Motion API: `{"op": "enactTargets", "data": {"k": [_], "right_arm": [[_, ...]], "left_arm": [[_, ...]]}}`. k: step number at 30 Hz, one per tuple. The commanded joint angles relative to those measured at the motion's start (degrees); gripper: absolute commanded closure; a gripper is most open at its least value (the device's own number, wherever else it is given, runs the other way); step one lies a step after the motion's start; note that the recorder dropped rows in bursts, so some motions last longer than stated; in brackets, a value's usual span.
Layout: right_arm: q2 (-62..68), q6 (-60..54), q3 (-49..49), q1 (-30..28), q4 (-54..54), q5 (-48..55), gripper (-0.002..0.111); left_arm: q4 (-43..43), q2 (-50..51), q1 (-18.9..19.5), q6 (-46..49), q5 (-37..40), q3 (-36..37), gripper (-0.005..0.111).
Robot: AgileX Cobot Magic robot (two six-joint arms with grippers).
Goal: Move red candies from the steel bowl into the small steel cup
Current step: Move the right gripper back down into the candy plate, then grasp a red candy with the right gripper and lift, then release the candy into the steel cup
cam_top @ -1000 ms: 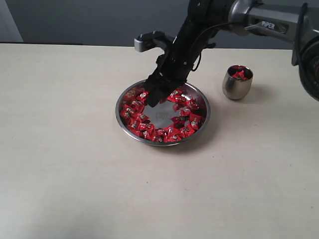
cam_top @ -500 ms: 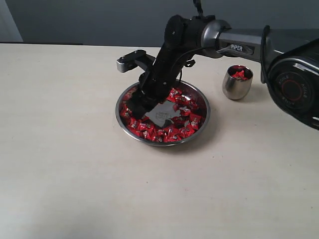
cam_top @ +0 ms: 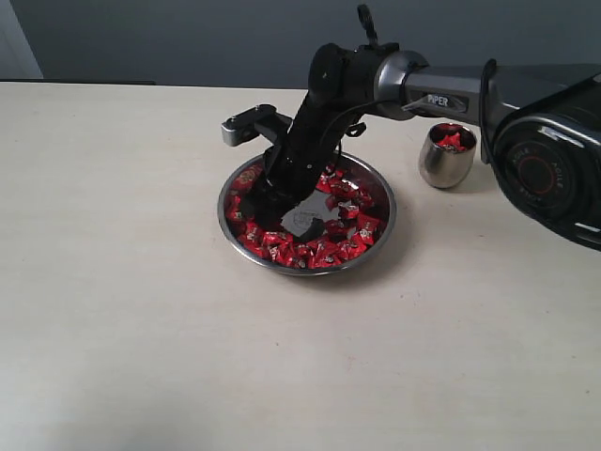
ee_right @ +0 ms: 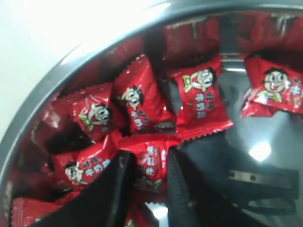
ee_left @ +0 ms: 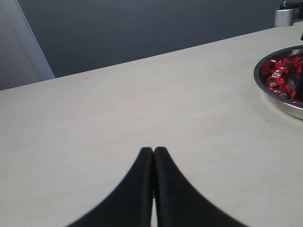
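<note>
Reaching down into the steel bowl [cam_top: 310,272], the right gripper [cam_top: 262,209] has its black fingers [ee_right: 116,189] set on either side of one red candy [ee_right: 151,144] and pressed against its wrapper, so it is grasping that sweet; the spot lies toward the bowl's side away from the small steel cup [cam_top: 445,162]; the other red candies [cam_top: 319,252] lie in a ring round the bowl's bare, shiny middle; the cup stands upright near the bowl, apart from its rim, with a few red sweets showing in its mouth; the left gripper [ee_left: 154,150] is clenched, tips together with nothing between them, over the pale table [cam_top: 141,310], well apart from the bowl.
</note>
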Motion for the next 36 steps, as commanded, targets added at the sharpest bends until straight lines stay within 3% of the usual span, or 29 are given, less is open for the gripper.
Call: {"op": "enactTargets", "data": {"k": [1, 13, 21, 28, 36], "right_arm": [[-0.05, -0.11, 0.07, -0.03, 0.04, -0.52, 0.108], [-7.41, -0.11, 0.07, -3.04, -1.65, 0.49, 0.109], [-13.87, 2.21, 0.07, -11.06, -3.01, 0.49, 0.109], [-14.7, 9.45, 0.07, -19.29, -11.59, 0.49, 0.109], [-13.93, 12.13, 0.07, -23.63, -16.77, 1.0, 0.109]], "left_arm": [[0.17, -0.25, -0.02, -0.31, -0.39, -0.06, 0.106], [0.17, -0.25, -0.02, -0.31, -0.39, -0.06, 0.106], [0.17, -0.25, -0.02, -0.31, -0.39, -0.06, 0.106], [0.17, -0.25, -0.02, -0.31, -0.39, -0.06, 0.106], [0.17, -0.25, -0.02, -0.31, -0.39, -0.06, 0.106]]}}
